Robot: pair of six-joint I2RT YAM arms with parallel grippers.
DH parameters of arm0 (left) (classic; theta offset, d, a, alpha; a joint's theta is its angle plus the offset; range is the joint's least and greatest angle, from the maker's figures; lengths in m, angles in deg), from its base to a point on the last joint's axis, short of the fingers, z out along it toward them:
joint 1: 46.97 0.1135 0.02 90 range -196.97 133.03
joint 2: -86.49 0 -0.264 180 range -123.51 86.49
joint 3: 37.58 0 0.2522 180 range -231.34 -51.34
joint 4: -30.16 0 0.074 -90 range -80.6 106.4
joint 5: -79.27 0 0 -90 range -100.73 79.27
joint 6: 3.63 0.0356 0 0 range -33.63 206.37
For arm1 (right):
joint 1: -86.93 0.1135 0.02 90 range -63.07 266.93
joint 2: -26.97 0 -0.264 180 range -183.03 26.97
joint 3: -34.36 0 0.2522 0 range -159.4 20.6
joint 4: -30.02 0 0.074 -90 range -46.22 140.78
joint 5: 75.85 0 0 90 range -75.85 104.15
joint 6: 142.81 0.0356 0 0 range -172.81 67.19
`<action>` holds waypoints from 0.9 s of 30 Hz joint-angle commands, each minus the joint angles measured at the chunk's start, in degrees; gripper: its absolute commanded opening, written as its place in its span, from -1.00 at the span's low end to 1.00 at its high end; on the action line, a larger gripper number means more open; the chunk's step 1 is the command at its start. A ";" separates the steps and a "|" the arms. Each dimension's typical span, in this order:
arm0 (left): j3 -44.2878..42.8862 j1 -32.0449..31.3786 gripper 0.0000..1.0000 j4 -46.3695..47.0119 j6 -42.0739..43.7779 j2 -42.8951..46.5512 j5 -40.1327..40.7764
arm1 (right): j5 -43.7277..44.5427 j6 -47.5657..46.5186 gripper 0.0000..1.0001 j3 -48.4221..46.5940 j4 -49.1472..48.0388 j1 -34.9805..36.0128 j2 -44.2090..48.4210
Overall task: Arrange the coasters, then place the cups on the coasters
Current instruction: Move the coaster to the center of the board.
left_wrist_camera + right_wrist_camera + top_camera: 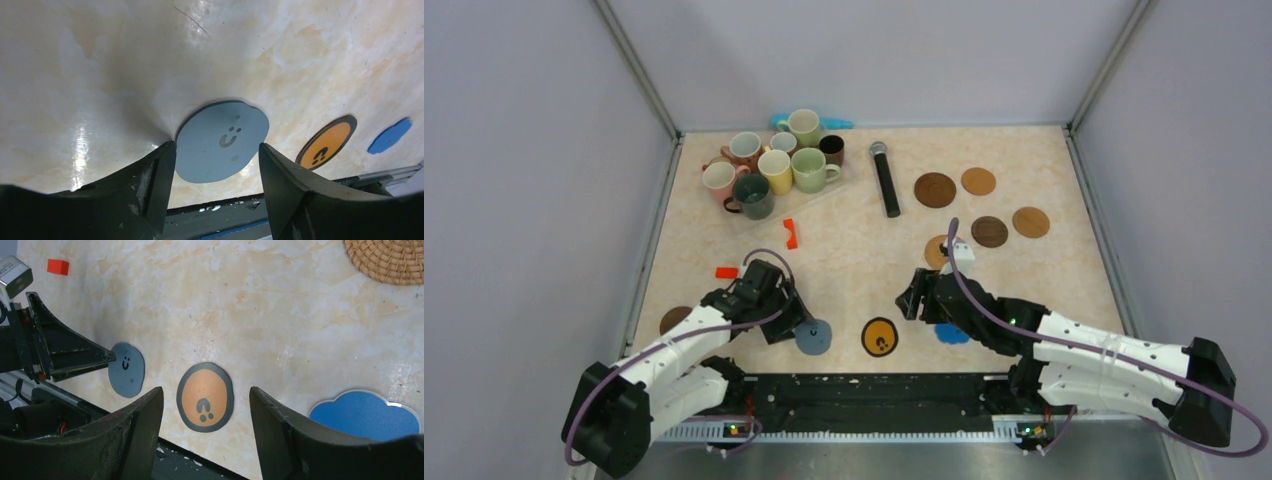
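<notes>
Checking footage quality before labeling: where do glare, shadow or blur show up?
Left wrist: white glare on the table, and a dark shadow beside the grey-blue coaster. Right wrist: even light, sharp table detail. Top external: soft, even light, no blur.

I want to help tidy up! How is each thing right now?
Grey-blue coaster: flat, bare.
Left gripper: open, astride that coaster.
Right gripper: open, empty.
Orange-and-black coaster: flat, bare.
Blue cloud coaster: flat, bare.
Brown coasters: flat, bare.
Cups: upright, bunched, off coasters.
Microphone: lying down.
</notes>
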 commanded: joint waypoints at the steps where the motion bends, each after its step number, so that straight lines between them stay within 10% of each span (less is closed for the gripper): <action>1: 1.34 -0.75 0.33 4.86 -1.77 0.44 -3.25 | -0.10 1.35 0.28 0.25 -2.05 -0.37 -0.03; 14: 0.12 -3.33 0.32 4.25 -2.92 0.29 -2.36 | -1.48 3.44 0.27 1.28 -4.12 -0.35 -1.20; 27: -11.36 -2.13 0.60 -22.74 -11.99 15.58 39.98 | -4.68 3.59 0.27 3.87 -7.63 -0.38 0.39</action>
